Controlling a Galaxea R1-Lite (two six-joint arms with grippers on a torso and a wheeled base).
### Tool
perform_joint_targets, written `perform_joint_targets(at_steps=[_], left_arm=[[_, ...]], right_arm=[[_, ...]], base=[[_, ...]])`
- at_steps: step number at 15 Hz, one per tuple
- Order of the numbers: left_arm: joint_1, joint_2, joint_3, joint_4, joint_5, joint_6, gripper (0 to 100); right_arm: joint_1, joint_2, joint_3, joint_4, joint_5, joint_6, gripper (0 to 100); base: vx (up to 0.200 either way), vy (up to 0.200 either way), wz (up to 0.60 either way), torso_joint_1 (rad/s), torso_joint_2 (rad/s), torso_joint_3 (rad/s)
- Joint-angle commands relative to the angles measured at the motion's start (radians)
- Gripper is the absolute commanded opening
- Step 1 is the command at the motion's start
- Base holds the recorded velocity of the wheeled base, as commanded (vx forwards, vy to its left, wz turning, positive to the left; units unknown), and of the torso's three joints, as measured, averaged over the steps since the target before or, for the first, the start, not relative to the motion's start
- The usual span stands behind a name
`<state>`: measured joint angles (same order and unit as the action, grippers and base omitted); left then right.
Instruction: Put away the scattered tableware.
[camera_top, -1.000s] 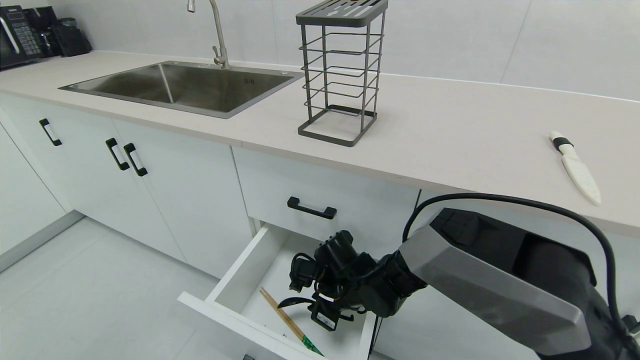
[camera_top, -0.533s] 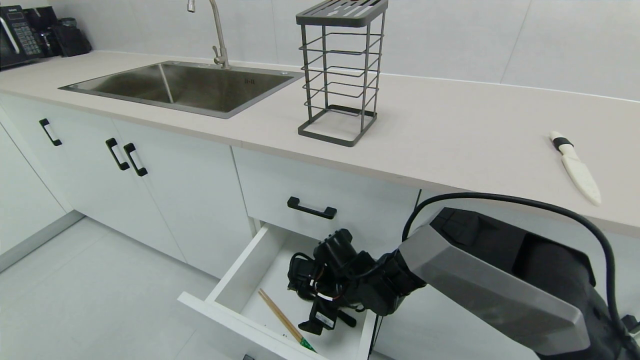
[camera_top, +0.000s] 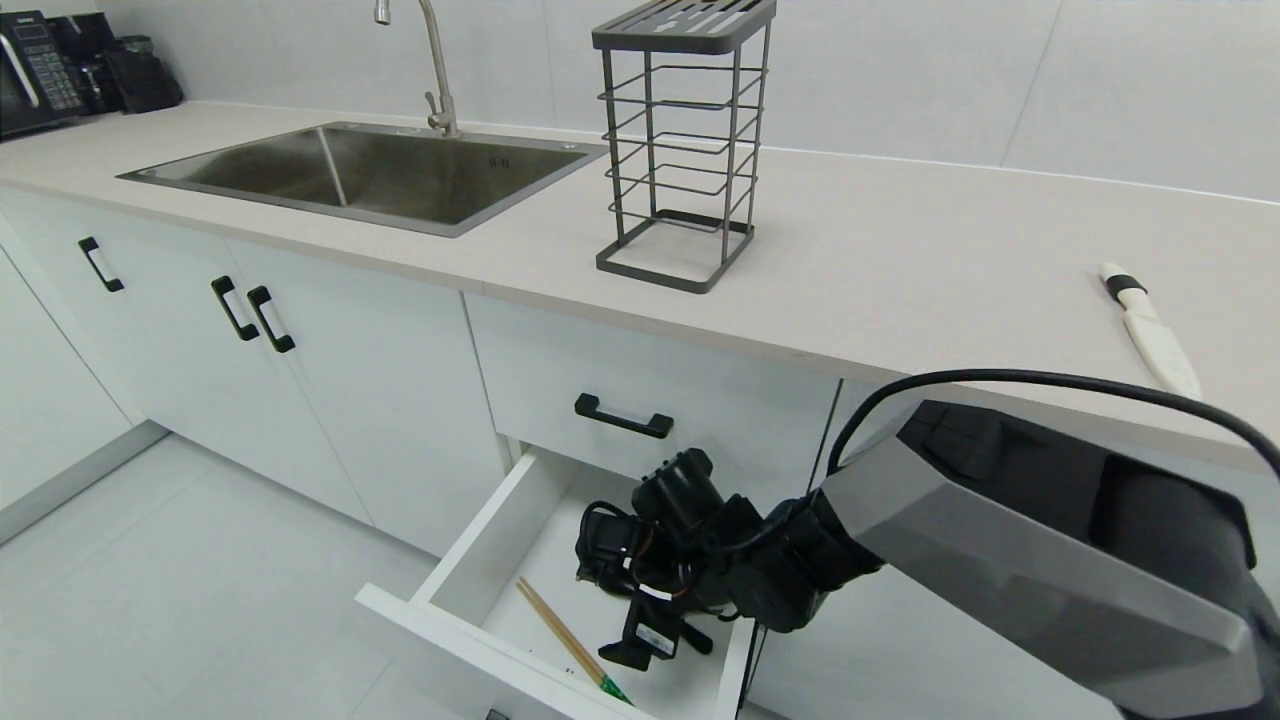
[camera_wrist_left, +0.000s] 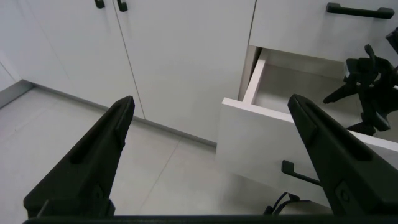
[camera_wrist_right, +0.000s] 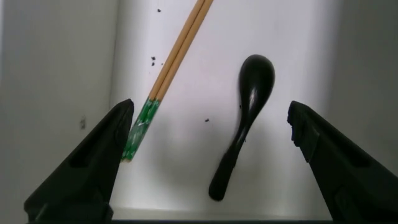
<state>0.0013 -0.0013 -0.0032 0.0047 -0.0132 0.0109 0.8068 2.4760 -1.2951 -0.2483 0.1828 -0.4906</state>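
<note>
Wire rack (camera_top: 680, 150) and white knife (camera_top: 1150, 325) on counter (camera_top: 900, 250), right gripper (camera_wrist_right: 210, 107) spread over open drawer (camera_top: 475, 530), glossy black spoon (camera_wrist_right: 249, 118), green-tipped chopsticks (camera_wrist_right: 177, 56)

spoon (camera_wrist_right: 241, 127) glossy black, plastic look. chopsticks (camera_wrist_right: 168, 78) bare wood, green coated tips. sink (camera_top: 420, 185) brushed steel. rack (camera_top: 684, 26) matt dark wire. drawer (camera_top: 475, 535) smooth white.

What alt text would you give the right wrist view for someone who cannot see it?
A glossy black spoon lies on the white drawer floor beside, not touching, a pair of wooden chopsticks with green tips. The right tool hangs above them, open and empty, one dark finger at each side.
</note>
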Motion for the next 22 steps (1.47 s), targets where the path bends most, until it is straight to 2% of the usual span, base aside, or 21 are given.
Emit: perform_joint_targets(at_steps=[1, 6, 18, 22], left_arm=[[0.000, 0.001, 0.000, 0.000, 0.001, 0.000, 100], [0.000, 0.001, 0.000, 0.000, 0.001, 0.000, 100], [0.000, 0.001, 0.000, 0.000, 0.001, 0.000, 100], [0.000, 0.001, 0.000, 0.000, 0.001, 0.000, 100]], right_arm=[[0.005, -0.146, 0.115, 0.000, 0.007, 0.000, 100], [0.011, -0.373, 0.309, -0.051, 0.015, 0.004, 100], [0.011, -0.581, 0.553, -0.080, 0.011, 0.004, 100], [0.009, -0.729, 0.735, -0.080, 0.007, 0.009, 100]], base=[[0.000, 0.000, 0.00, 0.000, 0.00, 0.000], [0.000, 0.000, 0.00, 0.000, 0.00, 0.000], [0.000, 0.000, 0.00, 0.000, 0.00, 0.000], [0.000, 0.000, 0.00, 0.000, 0.00, 0.000]])
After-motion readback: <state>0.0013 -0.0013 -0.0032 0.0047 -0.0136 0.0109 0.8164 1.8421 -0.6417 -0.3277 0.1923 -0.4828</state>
